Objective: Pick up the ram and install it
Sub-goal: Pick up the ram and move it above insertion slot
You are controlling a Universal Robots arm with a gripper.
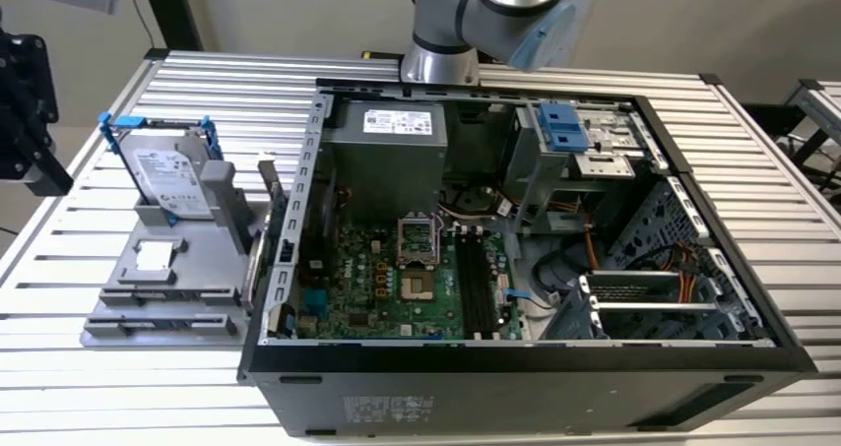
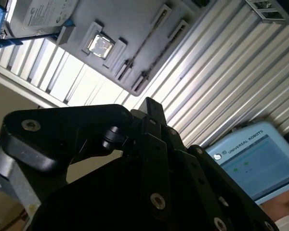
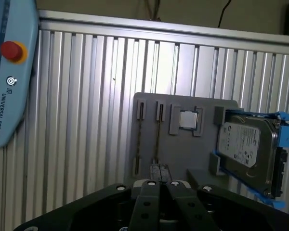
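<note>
The pincer (image 3: 160, 174) hangs well above the gray holder (image 3: 183, 154), its fingers drawn together on nothing. The ram (image 3: 157, 139) stands on edge in a holder slot. The holder lies at the exterior view's left, just beside the open computer case (image 1: 526, 397) and near the surface (image 1: 79, 387) edge, with bare slats around it.
</note>
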